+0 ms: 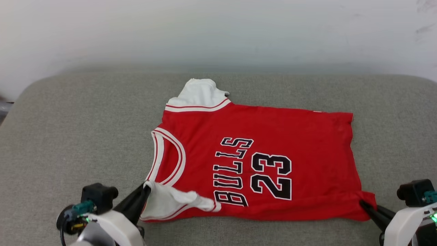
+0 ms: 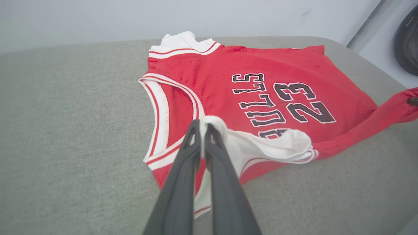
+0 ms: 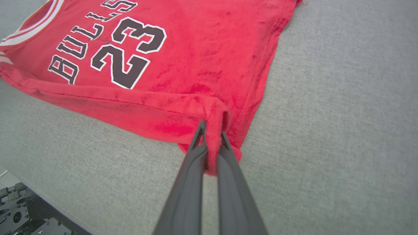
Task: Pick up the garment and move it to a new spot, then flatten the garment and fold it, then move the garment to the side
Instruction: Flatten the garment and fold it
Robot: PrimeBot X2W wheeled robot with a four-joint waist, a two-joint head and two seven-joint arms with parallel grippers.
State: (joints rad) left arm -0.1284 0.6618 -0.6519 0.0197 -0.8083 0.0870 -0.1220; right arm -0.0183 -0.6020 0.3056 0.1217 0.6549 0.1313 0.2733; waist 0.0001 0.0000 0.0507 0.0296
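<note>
The garment (image 1: pixel 273 136), a red jersey with white sleeves and black "BULLS 23" lettering, lies spread on the grey table (image 1: pixel 68 130), neck to the left and hem to the right. My left gripper (image 1: pixel 146 188) is shut on the near white sleeve, which bunches over the red front. In the left wrist view the left gripper (image 2: pixel 203 125) pinches that white cloth of the garment (image 2: pixel 261 62). My right gripper (image 1: pixel 362 203) is shut on the near hem corner. In the right wrist view the right gripper (image 3: pixel 212 127) holds a raised fold of the garment (image 3: pixel 196 49).
The far white sleeve (image 1: pixel 199 94) sticks out toward a pale wall (image 1: pixel 218 30). Bare grey table (image 3: pixel 343 114) stretches to the left, right and behind. The table's near edge and part of the robot's base (image 3: pixel 19 212) show in the right wrist view.
</note>
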